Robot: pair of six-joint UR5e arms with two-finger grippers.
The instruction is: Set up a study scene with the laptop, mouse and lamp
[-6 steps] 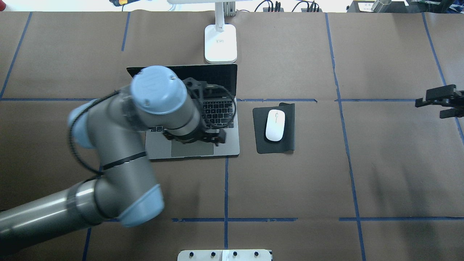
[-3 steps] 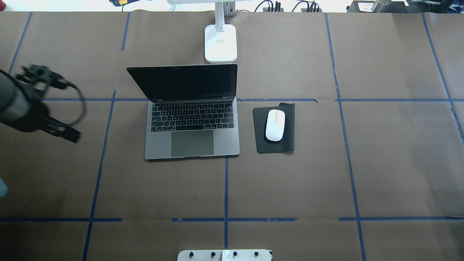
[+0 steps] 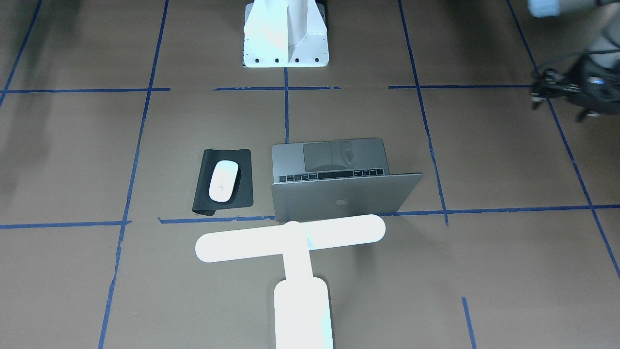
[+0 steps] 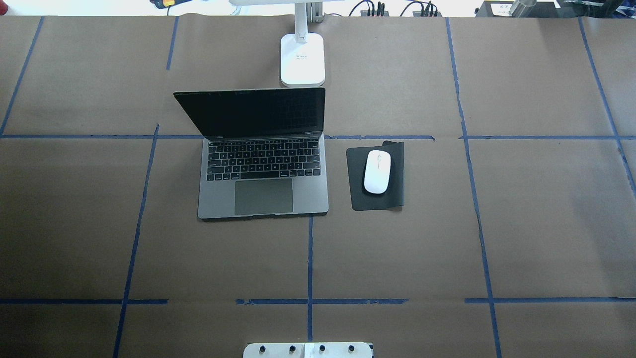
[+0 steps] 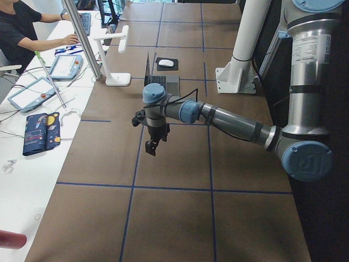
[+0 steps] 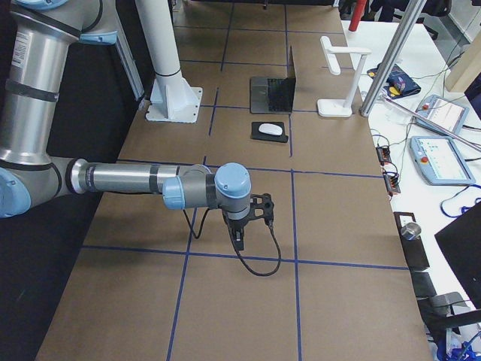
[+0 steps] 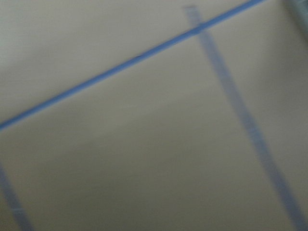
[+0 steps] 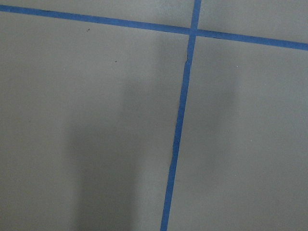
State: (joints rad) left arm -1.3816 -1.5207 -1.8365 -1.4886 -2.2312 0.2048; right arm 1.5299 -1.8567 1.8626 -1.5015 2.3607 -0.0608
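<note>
The grey laptop [image 4: 263,196] stands open mid-table, screen dark, and its lid [image 3: 346,196] faces the front view. The white mouse [image 4: 377,171] lies on a black mat to its right and also shows in the front view [image 3: 224,180]. The white lamp [image 4: 302,59] stands behind the laptop, with its bar [image 3: 290,237] over its own base. My left gripper [image 3: 587,115] hangs above bare table far from the laptop, also in the left view [image 5: 151,147]; it is open. My right gripper [image 6: 239,241] shows only in the right view, above the paper; it is open.
The black mat [image 4: 395,194] has a curled far corner. Brown paper with blue tape lines covers the table. The white bolt-holed pedestal [image 3: 286,53] stands at the robot's edge. Both wrist views show paper and tape, the left one also an edge of the laptop. An operator sits at a side bench [image 5: 27,33].
My left arm has swung from over the laptop's keyboard to the left and out of the overhead view. My right gripper has also left that view's right edge. Laptop, mouse and lamp have not moved.
</note>
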